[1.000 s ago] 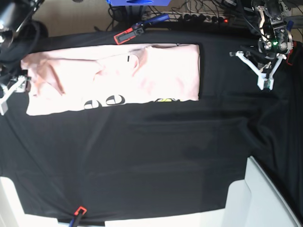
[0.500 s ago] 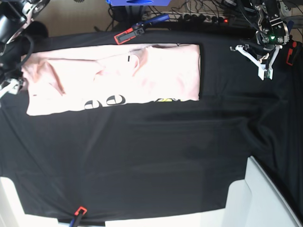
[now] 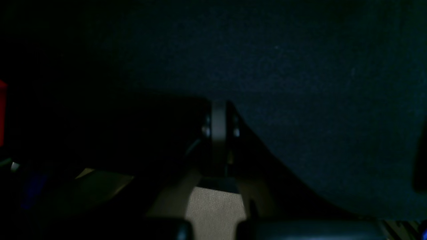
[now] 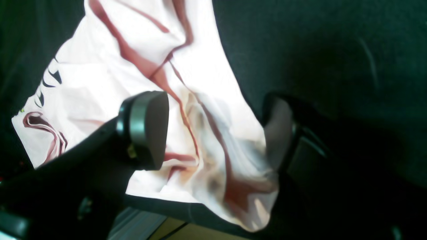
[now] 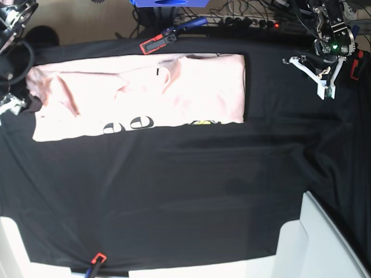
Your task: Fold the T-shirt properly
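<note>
Black cloth [image 5: 191, 191] bears the T-shirt [image 5: 139, 98]; right hand [image 4: 213, 130] gapes empty (left hand [image 3: 218, 133] closed, empty).

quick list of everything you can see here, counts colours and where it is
T-shirt: one, pale pink with black lettering, partly folded into a long band, far half of the table
black cloth: one, covers the table under the shirt
clamps: three seen, red and black, one on the far edge of the cloth, one on the near edge, one on the right edge
power strip: one, dark, behind the table
left gripper: one, white fingers, shut, over bare cloth away from the shirt
right gripper: one, dark pads, open, astride the shirt's end
</note>
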Robot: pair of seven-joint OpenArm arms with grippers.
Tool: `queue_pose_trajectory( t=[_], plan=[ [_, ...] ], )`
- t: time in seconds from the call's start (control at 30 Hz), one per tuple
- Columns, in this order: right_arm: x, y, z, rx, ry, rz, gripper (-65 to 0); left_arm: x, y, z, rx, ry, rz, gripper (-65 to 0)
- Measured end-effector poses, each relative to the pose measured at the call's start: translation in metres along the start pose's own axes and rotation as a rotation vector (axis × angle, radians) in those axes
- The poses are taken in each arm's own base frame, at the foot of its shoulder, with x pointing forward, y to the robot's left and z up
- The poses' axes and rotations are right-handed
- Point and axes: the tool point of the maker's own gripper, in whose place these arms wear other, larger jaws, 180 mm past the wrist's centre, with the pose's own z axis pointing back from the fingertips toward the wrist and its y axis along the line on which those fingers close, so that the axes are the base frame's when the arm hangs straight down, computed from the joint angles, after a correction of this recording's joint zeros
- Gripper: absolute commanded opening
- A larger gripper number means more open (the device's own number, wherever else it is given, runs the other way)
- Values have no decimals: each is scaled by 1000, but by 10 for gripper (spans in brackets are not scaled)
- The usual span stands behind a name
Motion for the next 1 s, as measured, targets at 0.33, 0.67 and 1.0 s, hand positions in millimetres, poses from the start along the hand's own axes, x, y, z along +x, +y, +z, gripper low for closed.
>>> queue_pose_trajectory(
  t=[0.33, 0.67, 1.0],
  plan=[
    [-19, 35, -24, 73, 51, 60, -235, 11, -19, -5, -38, -15, -32, -650],
    [-36, 57, -32, 118, 55, 89, -254, 31, -65, -14, -123, -52, -42, -650],
    [-57, 45, -30, 81, 116, 81, -643, 37, -88, -25, -163, -61, -74, -650]
  ],
)
